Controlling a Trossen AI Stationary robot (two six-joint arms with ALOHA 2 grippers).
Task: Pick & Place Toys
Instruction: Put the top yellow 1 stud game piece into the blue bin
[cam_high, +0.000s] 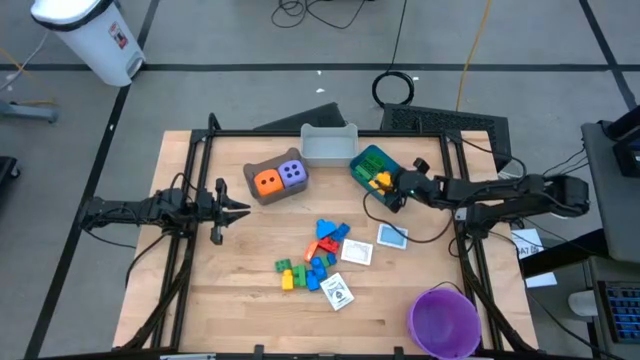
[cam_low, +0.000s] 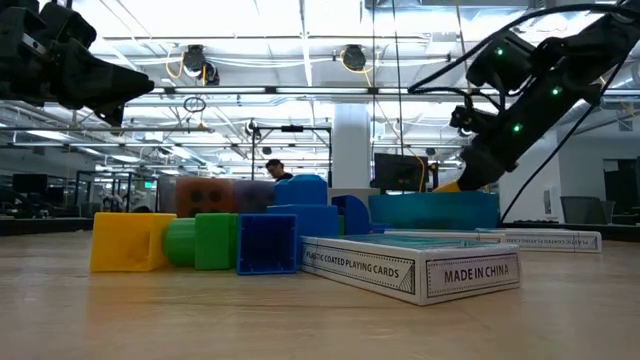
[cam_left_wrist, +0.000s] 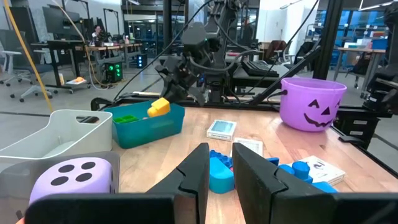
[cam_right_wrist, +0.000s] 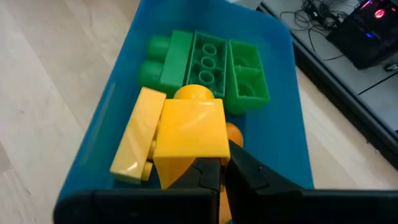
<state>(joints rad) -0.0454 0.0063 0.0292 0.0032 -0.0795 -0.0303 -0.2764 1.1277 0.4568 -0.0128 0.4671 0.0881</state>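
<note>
Right gripper (cam_right_wrist: 221, 171) pinched shut on a yellow brick (cam_right_wrist: 189, 134), holding it by one edge just above the blue bin (cam_right_wrist: 292, 106); the brick hangs over the bin's interior, tilted, stud end away from the fingers. Already lying in the bin: another yellow brick (cam_right_wrist: 134, 140) beside it and three green bricks (cam_right_wrist: 208, 62) at the far end; something orange shows under the held piece, too hidden to name. In the high view the same gripper (cam_high: 392, 186) sits at the bin's right side, away from table centre. To do the release well, judged from here: lower a little so the brick clears the wall, keep it over the bare floor between the yellow and green pieces, then part the fingers fully and lift straight up, so nothing gets dragged out. Left gripper (cam_left_wrist: 217, 168) waits at the table's left side, fingers nearly together, holding nothing, pointed toward the purple die (cam_left_wrist: 68, 180) and the loose pile of bricks (cam_high: 312, 258) and white cards (cam_high: 338, 292) mid-table, still to be sorted. Orange die (cam_high: 267, 181) sits with the purple one in the brown bin (cam_high: 254, 193).
</note>
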